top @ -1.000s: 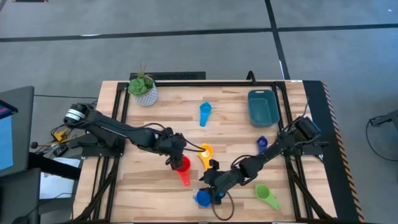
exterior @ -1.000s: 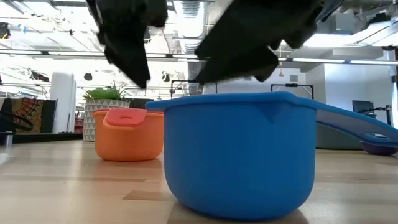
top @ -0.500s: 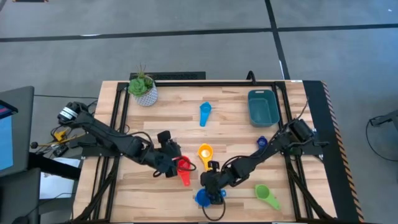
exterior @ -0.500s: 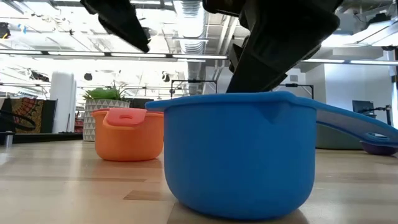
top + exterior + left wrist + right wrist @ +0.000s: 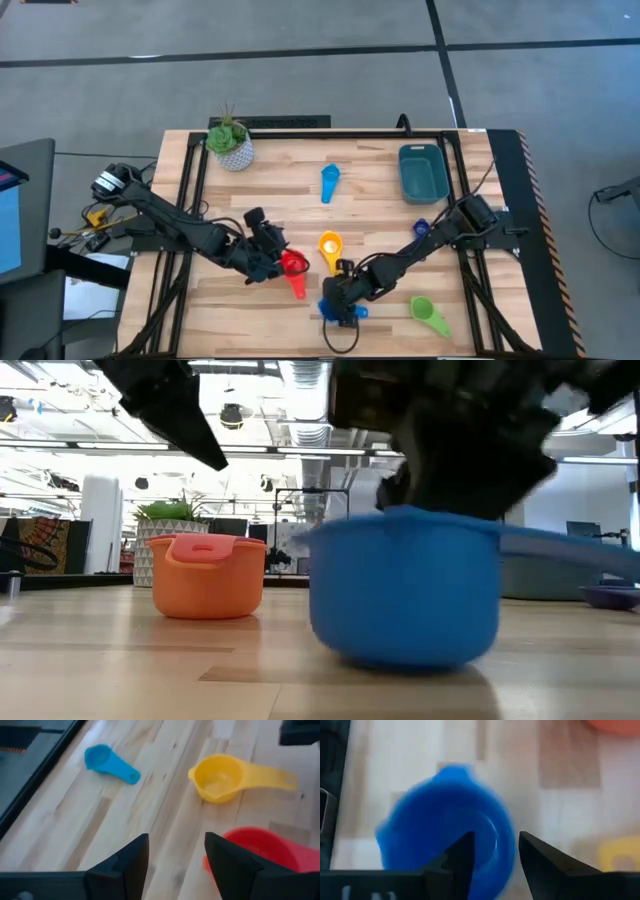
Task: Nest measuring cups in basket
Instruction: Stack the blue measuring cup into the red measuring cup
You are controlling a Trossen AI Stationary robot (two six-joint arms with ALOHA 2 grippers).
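My right gripper (image 5: 338, 300) is open and low over the blue cup (image 5: 326, 311), which stands on its base on the table (image 5: 400, 595). My left gripper (image 5: 270, 262) is open and hovers just left of the red cup (image 5: 294, 264), touching nothing; the red bowl (image 5: 260, 851) lies beside one finger. In the low view an orange cup (image 5: 205, 585) has red showing at its mouth. The yellow cup (image 5: 330, 245), light blue cup (image 5: 330, 181), navy cup (image 5: 420, 230) and green cup (image 5: 430, 315) lie apart on the table. The teal basket (image 5: 422, 170) sits at the far right. My right gripper comes at the blue cup from above, slanting. It stands astride the bowl's wall (image 5: 506, 840), with one finger (image 5: 457, 857) over the inside and the other finger (image 5: 545, 860) outside. The cup stays upright on the table, its handle (image 5: 570, 548) pointing away.
A white pot with a green plant (image 5: 231, 143) stands at the far left corner. Black frame rails run along the table's left, right and far edges. Bare wood lies between the light blue cup and the basket.
My left gripper has risen a little, still at the red cup. My right gripper has come down onto the blue cup. The blue cup has slid a little toward the far edge and to the right, staying upright.
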